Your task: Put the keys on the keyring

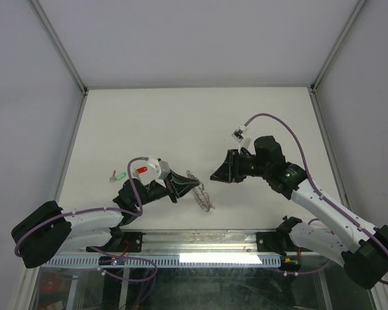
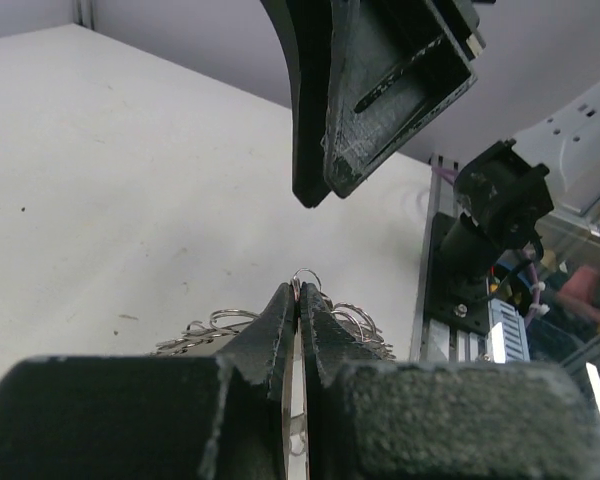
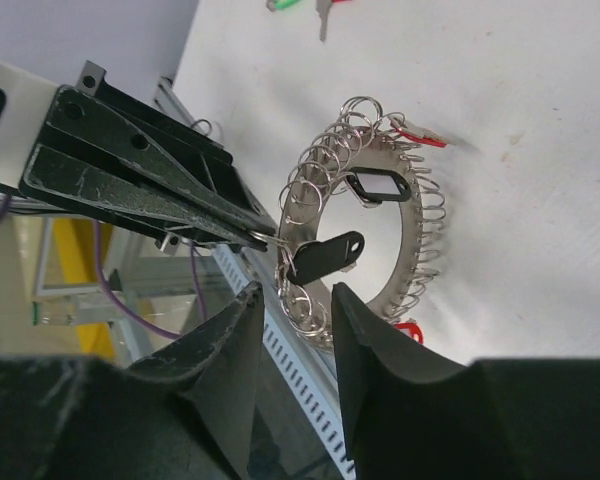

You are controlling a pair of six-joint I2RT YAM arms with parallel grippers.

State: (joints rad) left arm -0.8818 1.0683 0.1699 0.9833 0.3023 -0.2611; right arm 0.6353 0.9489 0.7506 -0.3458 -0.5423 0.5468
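Observation:
The keyring, a flat grey ring with a fringe of wire loops, stands tilted on edge near the table's front. My left gripper is shut on one of its loops, holding that side up. Right at that pinch a black-headed key hangs from a loop. Another black key and two red keys also hang on the ring. My right gripper is open just short of the nearer black key, with nothing between its fingers. A green key and a red key lie loose on the table.
The metal rail along the table's front edge lies just in front of the keyring. My right gripper hovers just to the right of the left gripper's fingertips. White walls enclose the table on three sides.

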